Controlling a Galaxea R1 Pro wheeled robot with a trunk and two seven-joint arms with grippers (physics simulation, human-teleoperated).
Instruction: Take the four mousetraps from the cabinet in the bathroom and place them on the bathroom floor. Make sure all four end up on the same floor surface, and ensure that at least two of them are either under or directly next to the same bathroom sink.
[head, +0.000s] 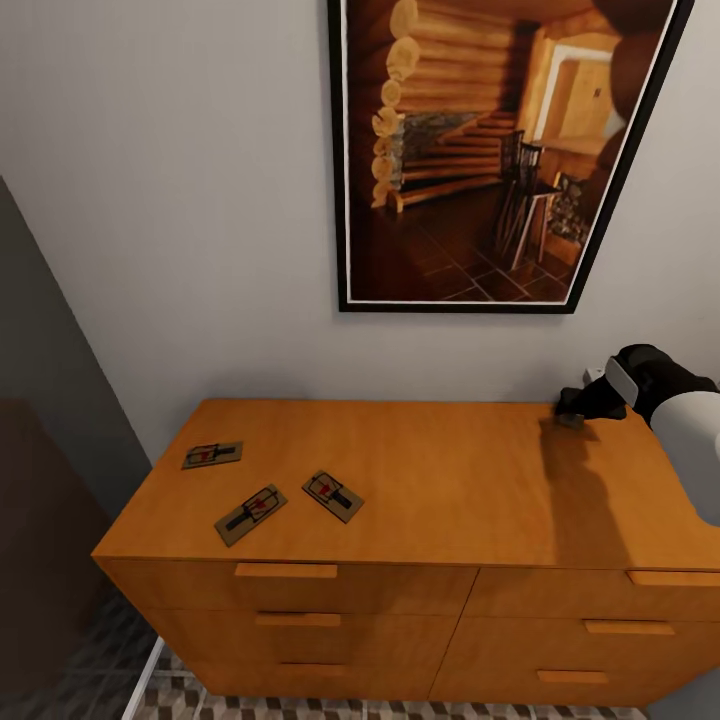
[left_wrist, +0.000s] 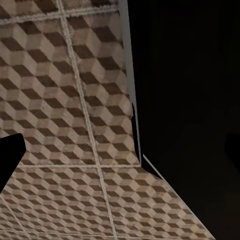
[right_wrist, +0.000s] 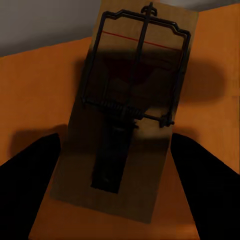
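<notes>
So the right hand (right_wrist: 117, 165) is parked right over a mousetrap (right_wrist: 127, 110) at the cabinet's (head: 450, 480) back right corner, fingers spread wide either side of it, gripping nothing yet. The trap's long axis runs straight out along the fingers, so they'd close across its width. Three other mousetraps (head: 332, 495) sit at the left end. Left hand's state: can't tell, it's over the bathroom floor (left_wrist: 65, 125).

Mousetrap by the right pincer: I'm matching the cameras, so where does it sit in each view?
Head view: back right of the cabinet top, largely hidden beneath the right pincer.
Left wrist view: this camera faces the floor tiles.
Right wrist view: the mousetrap lies in the centre, between the open pincer's fingers.
Shared landmark: the orange cabinet top, in the head and right wrist views.
</notes>
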